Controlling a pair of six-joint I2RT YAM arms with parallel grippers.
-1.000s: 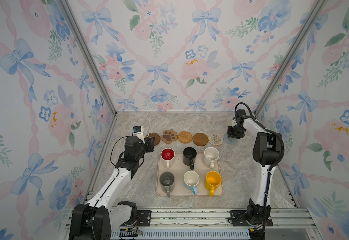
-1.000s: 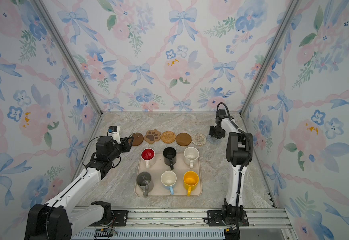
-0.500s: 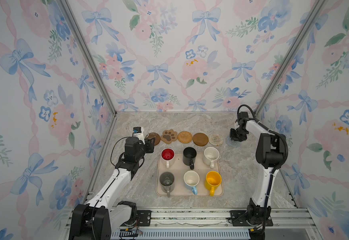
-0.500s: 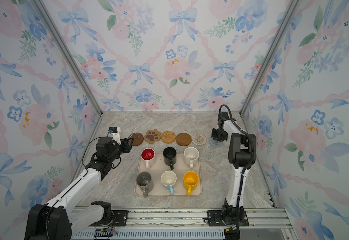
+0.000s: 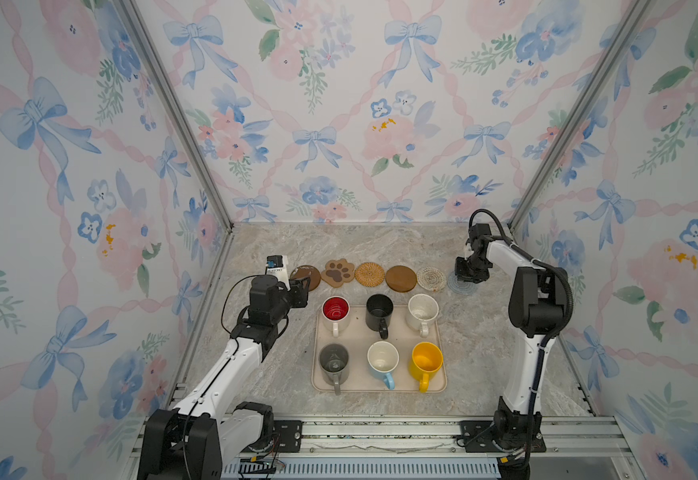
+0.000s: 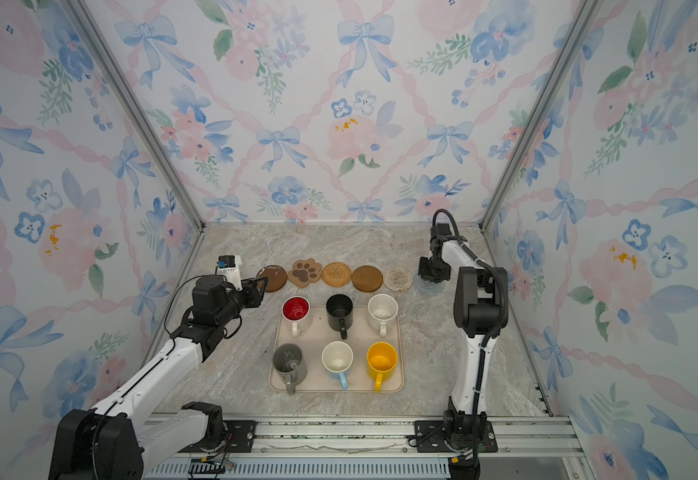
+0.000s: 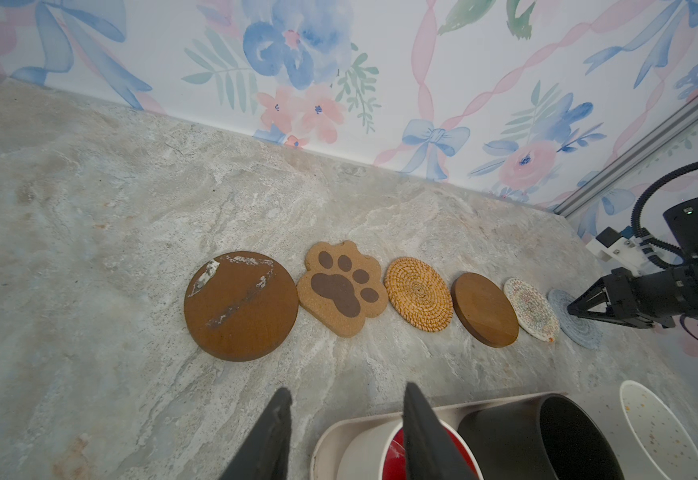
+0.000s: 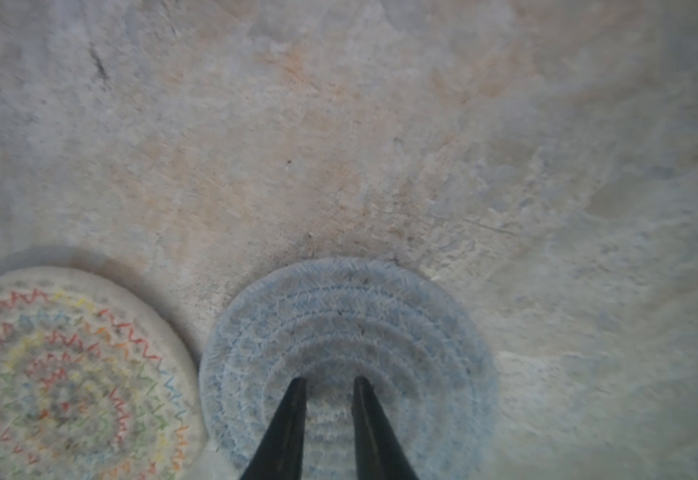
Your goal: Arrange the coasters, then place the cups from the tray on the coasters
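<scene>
Six coasters lie flat in one row on the marbled desk, just behind the tray and just beside one another. From the left they are a dark brown disc with pale streaks, a brown paw-shaped mat, a tan rattan round, a plain dark brown disc, a cream woven round with coloured zigzag stitching, and a pale blue-grey woven round at the right end.

The beige, low-rimmed tray carries six handled cups, upright, in two rows of three. The far row is the white cup with red inside, the black cup and the cream speckled cup. The near row is the grey cup, the light blue cup with white inside and the yellow cup. Every handle points toward the near edge.

The left fingers stand moderately apart and grip nothing. They hover by the tray's far left corner, near the streaked disc and, in both top views, clear of the red-lined cup.

The right fingers show only a narrow gap, with nothing clamped in it. They point down at the blue-grey round, tips near its middle — whether they press on it cannot be told.
</scene>
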